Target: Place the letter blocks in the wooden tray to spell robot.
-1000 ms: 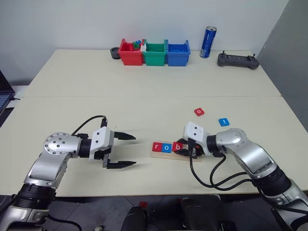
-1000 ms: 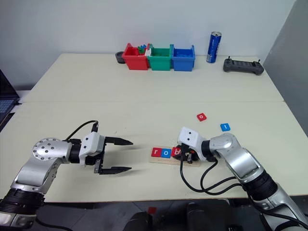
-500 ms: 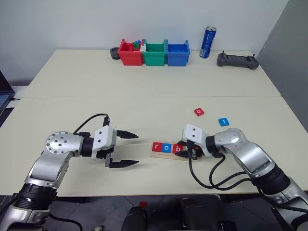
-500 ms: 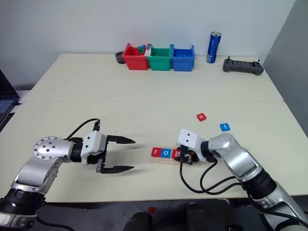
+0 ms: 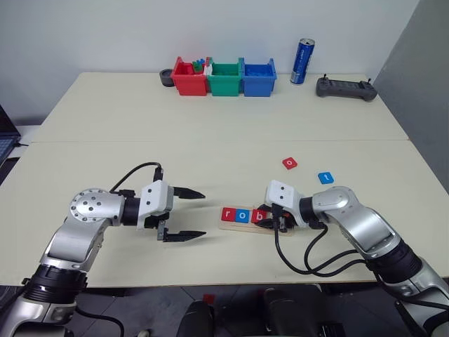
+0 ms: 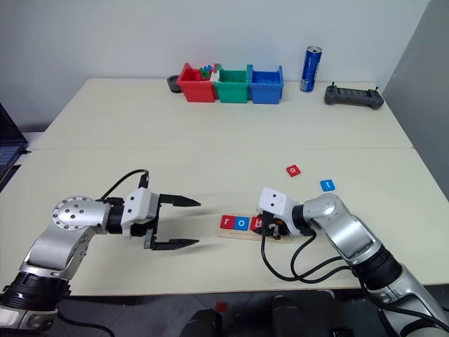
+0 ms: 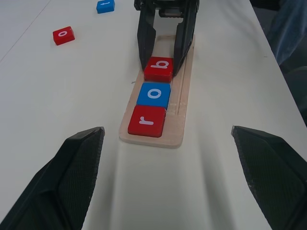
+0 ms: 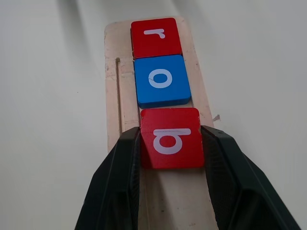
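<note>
Tiles look light, stiff and slick; we pinch their side edges. Right claw (image 8: pixel 170 191) clamps the red b block (image 8: pixel 171 137) on the wooden tray (image 7: pixel 180 115); left claw (image 5: pixel 186 214) gapes empty.

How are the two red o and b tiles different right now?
The red b tile lies on the wooden tray, pinched by the right gripper; the red o tile lies loose on the table, untouched. The b tile is just short of the blue o tile; the red o tile stands alone. Both are red with white letters.
</note>
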`<state>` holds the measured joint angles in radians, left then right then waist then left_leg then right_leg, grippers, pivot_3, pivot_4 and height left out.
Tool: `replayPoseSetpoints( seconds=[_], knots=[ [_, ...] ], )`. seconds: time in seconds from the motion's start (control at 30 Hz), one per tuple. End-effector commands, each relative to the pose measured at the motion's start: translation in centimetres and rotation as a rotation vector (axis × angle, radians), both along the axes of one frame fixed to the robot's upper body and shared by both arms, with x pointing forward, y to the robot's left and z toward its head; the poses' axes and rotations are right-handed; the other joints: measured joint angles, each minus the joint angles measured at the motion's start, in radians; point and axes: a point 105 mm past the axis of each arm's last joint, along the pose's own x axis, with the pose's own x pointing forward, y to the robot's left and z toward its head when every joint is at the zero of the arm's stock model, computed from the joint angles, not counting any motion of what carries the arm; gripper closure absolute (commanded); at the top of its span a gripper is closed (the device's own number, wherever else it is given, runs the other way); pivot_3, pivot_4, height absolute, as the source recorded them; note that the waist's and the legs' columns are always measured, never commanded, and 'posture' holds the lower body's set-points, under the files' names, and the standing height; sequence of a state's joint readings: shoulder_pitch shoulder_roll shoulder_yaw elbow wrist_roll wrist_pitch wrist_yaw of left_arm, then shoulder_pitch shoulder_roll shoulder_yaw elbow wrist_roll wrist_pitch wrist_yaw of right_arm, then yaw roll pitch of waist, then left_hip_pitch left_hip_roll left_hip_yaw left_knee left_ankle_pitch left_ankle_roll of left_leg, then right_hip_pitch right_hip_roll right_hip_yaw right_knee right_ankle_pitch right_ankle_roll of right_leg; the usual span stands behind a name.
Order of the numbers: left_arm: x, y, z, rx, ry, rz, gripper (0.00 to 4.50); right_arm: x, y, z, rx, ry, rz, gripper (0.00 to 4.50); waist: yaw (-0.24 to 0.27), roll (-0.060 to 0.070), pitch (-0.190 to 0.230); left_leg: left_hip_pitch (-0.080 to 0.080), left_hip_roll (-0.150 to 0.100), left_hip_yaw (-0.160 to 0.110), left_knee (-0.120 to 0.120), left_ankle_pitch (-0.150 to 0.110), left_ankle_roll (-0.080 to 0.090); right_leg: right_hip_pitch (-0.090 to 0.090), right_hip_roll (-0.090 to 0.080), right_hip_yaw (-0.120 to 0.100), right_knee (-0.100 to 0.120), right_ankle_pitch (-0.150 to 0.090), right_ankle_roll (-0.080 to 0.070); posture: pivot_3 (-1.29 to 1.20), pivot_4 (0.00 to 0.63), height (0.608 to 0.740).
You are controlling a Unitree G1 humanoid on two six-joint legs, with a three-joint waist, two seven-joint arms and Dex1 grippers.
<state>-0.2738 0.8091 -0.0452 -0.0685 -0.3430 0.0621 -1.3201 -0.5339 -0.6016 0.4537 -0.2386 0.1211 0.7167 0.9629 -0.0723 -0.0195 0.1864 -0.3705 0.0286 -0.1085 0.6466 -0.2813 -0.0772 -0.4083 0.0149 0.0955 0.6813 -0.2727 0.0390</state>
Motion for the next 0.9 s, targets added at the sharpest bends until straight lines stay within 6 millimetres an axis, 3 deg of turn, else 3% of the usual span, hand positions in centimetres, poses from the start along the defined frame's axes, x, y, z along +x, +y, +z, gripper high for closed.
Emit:
replayPoseSetpoints(
  seconds=[0.03, 0.23, 0.5, 0.53, 0.7, 0.87, 0.9],
  knots=[
    [0.1, -0.2, 0.5, 0.001, -0.029, -0.011, 0.00, 0.1, 0.9, 2.3, 0.051, -0.050, 0.023, 3.04, 0.000, 0.000, 0.000, 0.000, 0.000, 0.000, 0.000, 0.000, 0.000, 0.000, 0.000, 0.000, 0.000, 0.000, 0.000, 0.00, 0.150, 0.740],
    [0.0, -0.1, 0.2, -0.001, -0.025, -0.010, 0.00, -0.2, 1.1, 3.2, 0.074, -0.047, 0.029, 3.04, 0.000, 0.000, 0.000, 0.000, 0.000, 0.000, 0.000, 0.000, 0.000, 0.000, 0.000, 0.000, 0.000, 0.000, 0.000, 0.00, 0.150, 0.740],
    [0.0, 0.1, -0.1, -0.001, -0.027, -0.007, 0.00, -0.1, 0.5, 1.7, 0.029, -0.042, 0.015, 0.16, 0.000, 0.000, 0.000, 0.000, 0.000, 0.000, 0.000, 0.000, 0.000, 0.000, 0.000, 0.000, 0.000, 0.000, 0.000, 0.00, 0.150, 0.740],
    [0.0, 0.1, -0.1, -0.002, -0.027, -0.007, 0.00, 0.0, 0.5, 1.7, 0.029, -0.047, 0.011, 0.02, 0.000, 0.000, 0.000, 0.000, 0.000, 0.000, 0.000, 0.000, 0.000, 0.000, 0.000, 0.000, 0.000, 0.000, 0.000, 0.00, 0.150, 0.740],
    [0.1, 0.1, -0.2, -0.003, -0.029, -0.004, 0.00, 0.2, 0.3, 2.6, 0.051, -0.068, 0.003, 0.02, 0.000, 0.000, 0.000, 0.000, 0.000, 0.000, 0.000, 0.000, 0.000, 0.000, 0.000, 0.000, 0.000, 0.000, 0.000, 0.00, 0.150, 0.740],
    [0.2, 0.2, -0.2, 0.001, -0.034, 0.003, 0.00, -1.1, -0.4, 3.5, 0.080, -0.060, 0.006, 0.02, 0.001, 0.000, 0.000, 0.000, 0.000, 0.000, 0.000, 0.000, 0.000, 0.000, 0.000, 0.000, 0.000, 0.000, 0.000, 0.00, 0.150, 0.740],
    [0.2, 0.2, -0.2, 0.002, -0.034, 0.003, 0.00, -1.2, -0.7, 3.4, 0.073, -0.059, -0.002, 0.19, 0.001, 0.000, 0.000, 0.000, 0.000, 0.000, 0.000, 0.000, 0.000, 0.000, 0.000, 0.000, 0.000, 0.000, 0.000, 0.00, 0.150, 0.740]
  ],
)
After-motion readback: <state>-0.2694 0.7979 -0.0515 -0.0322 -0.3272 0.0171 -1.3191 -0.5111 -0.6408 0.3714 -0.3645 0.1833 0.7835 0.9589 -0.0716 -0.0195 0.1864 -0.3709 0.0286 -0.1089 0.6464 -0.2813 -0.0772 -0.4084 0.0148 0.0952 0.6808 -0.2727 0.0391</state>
